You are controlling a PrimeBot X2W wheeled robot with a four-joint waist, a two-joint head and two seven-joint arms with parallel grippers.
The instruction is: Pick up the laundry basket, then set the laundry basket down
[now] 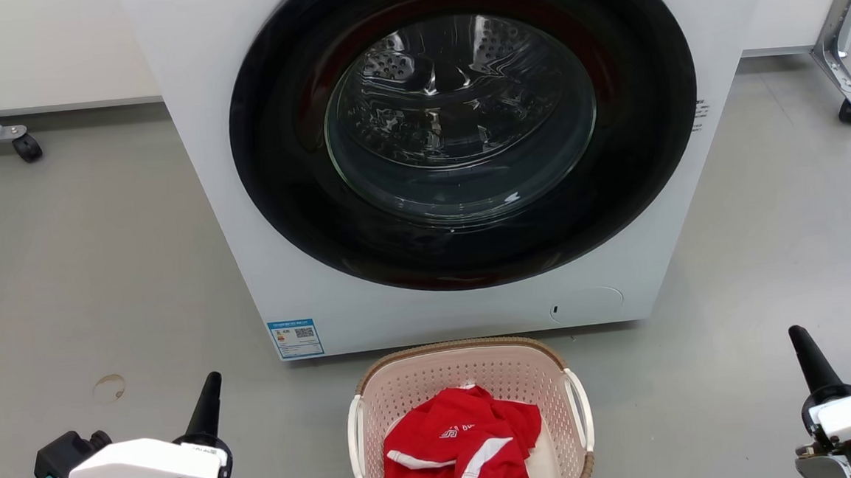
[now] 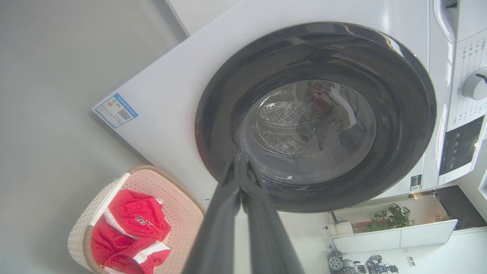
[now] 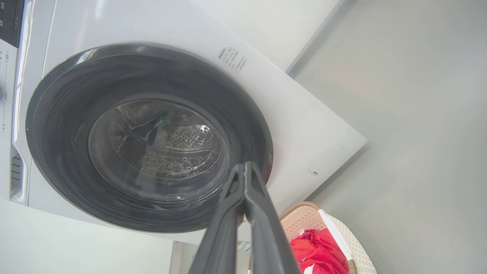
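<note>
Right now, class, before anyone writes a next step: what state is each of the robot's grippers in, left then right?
Left gripper: closed, holding nothing.
Right gripper: closed, holding nothing.

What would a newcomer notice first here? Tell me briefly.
The washer comes first: its big dark round door takes up the upper middle of the head view. Next is the red garment lying in the basket on the floor right in front of the washer. The left gripper and right gripper sit shut at the lower corners, apart from the basket.
</note>
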